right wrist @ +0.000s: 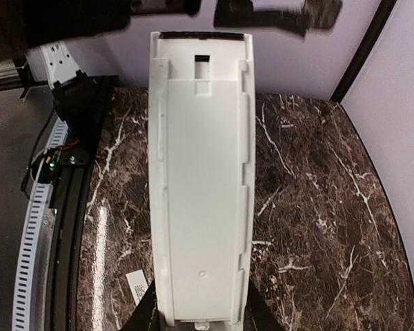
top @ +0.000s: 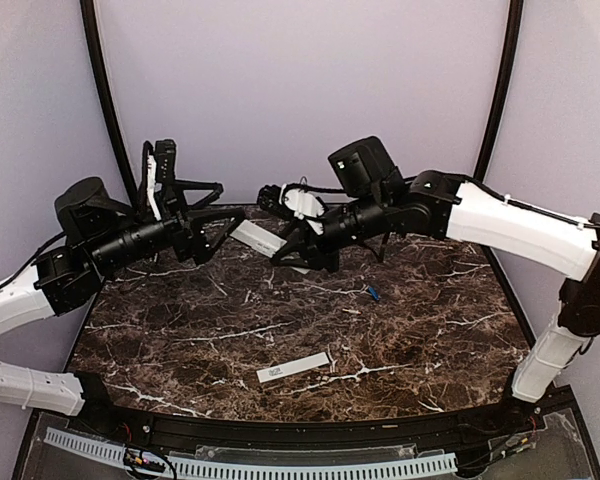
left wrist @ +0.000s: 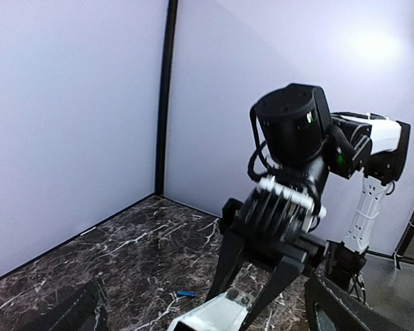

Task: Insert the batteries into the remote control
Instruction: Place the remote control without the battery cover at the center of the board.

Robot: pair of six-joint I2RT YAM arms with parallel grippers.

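1. The right pincer (top: 298, 250) has its two fingers closed on one end of the remote control (top: 257, 236). The remote is up in the air, off the table (top: 430, 330).
2. The left pincer (top: 230, 202) is wide open and has nothing in it. It is just beside the free end of the remote, on the left.
3. In the right wrist view, the open back of the remote looks like a long white tray. I see no battery inside it.
4. One tiny blue battery (top: 373, 293) lies on the table, to the right of the remote and a bit nearer the arms. I cannot see a second one.
5. A flat white strip (top: 293, 367) lies well apart from the remote, even nearer the arms.
6. The remote looks light, hard and smooth. I think it will not bend, but it could slip or twist when held by one end. The long thin sides look like the best place to hold it, away from the slot.
7. The battery looks round and smooth. I think it will roll if it is bumped. It should be pinched across its middle from above.
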